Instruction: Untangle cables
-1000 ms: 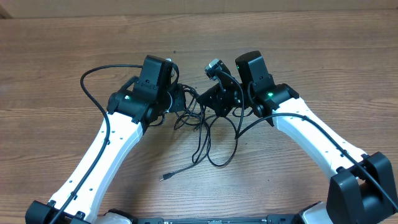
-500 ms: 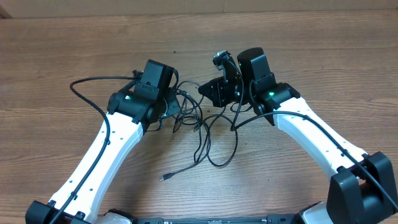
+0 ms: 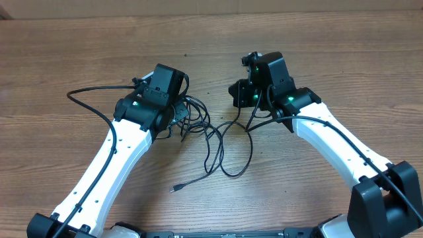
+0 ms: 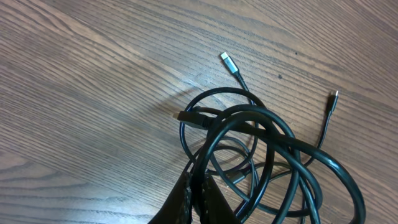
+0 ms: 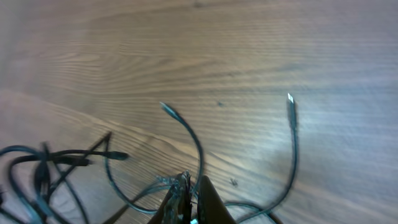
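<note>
The cables (image 3: 197, 119) are thin, round, glossy black cords, bunched in a loose knot of overlapping loops near the middle of the table (image 3: 330, 53). From the knot two long strands run toward 6 o'clock, one bending into a deep U, the other ending in a small plug tip (image 3: 175, 190) that lies flat on the wood at about 7 o'clock. In the left wrist view the loops stack as several rough circles, with a slim silver-tipped plug (image 4: 227, 60) at 12 o'clock of the bunch, a smaller one (image 4: 334, 96) at 2 o'clock and a black plug body (image 4: 186, 116) at its 9 o'clock edge. The left gripper (image 4: 194, 186) sits at 9 o'clock of the knot, its dark fingers pressed together with strands pinched between them. The right gripper (image 5: 189, 186), at 2 o'clock of the knot, is likewise clamped tight on cable; two thin cords arc up out of it to slim tips (image 5: 290, 98) (image 5: 166, 107) that are blurred. The table is brown wood-grain laminate with long streaks, matte, with a soft sheen. Both arms have smooth white shells with black joints and a green light at each wrist; a thicker black wire (image 3: 79, 96) bows out at 9 o'clock from the left arm.
</note>
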Robot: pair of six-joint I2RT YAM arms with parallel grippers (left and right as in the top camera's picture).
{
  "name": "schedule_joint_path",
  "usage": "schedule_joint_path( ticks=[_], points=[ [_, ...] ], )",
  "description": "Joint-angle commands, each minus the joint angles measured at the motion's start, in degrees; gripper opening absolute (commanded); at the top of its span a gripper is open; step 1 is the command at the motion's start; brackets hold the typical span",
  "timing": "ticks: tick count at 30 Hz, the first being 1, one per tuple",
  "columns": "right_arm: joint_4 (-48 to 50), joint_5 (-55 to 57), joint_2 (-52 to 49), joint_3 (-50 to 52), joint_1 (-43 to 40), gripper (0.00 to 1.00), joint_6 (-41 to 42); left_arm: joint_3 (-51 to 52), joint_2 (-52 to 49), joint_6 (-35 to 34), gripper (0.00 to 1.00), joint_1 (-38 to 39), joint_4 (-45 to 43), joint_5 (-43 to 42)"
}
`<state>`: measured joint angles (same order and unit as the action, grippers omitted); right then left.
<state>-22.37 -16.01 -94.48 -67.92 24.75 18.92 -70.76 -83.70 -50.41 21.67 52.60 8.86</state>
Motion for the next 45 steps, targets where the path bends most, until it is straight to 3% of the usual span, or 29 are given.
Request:
schedule_joint_path(
  ticks=[1,2,5,7,10,18,24,30,34,39,42,45],
  points=[
    [2.86,-10.27,-0.31,-0.31,-0.17,0.09,-8.28,-0.63,-0.04,3.28,0.04,-0.26,-0.13,0.98],
    [3.96,-14.27,-0.31,-0.31,-0.17,0.13,-10.64,-0.63,-0.04,4.07,0.04,-0.26,-0.15,0.92],
    [5.42,-22.12,-0.31,-0.31,-0.15,0.46,-14.99,-0.63,-0.04,5.49,0.04,-0.26,-0.28,0.33],
    [5.01,-24.72,-0.33,-0.31,0.07,0.60,-17.88,-0.63,-0.04,5.70,0.04,-0.26,-0.68,-0.42],
    [3.34,-25.24,-0.33,-0.28,0.81,0.66,-21.31,-0.63,-0.04,6.93,0.04,-0.26,-1.90,-2.19],
    [2.69,-24.63,-0.39,-0.28,3.65,0.66,-24.28,-0.63,-0.04,7.63,0.04,-0.22,-3.39,-4.04],
    [2.80,-22.01,-1.79,-0.31,5.07,0.52,-26.12,-0.63,-0.04,8.31,0.04,-0.22,-3.34,-4.94],
    [4.37,-21.57,-4.42,-0.28,5.09,0.30,-26.10,-0.63,-0.04,8.68,0.04,-0.22,-3.37,-5.49],
    [6.08,-21.57,-4.66,-0.31,5.09,0.23,-26.08,-0.63,-0.04,8.68,0.04,-0.22,-3.37,-5.49],
    [7.15,-21.55,-4.66,-0.31,5.09,0.22,-26.10,-0.63,-0.04,8.68,0.04,-0.22,-3.37,-5.51],
    [7.41,-21.55,-4.66,-0.31,5.09,0.35,-26.08,-0.63,-0.04,8.68,0.04,-0.22,-3.34,-5.51],
    [7.61,-21.53,-4.66,-0.31,5.09,0.38,-26.08,-0.63,-0.04,8.70,0.04,-0.22,-3.34,-5.53]
  ],
)
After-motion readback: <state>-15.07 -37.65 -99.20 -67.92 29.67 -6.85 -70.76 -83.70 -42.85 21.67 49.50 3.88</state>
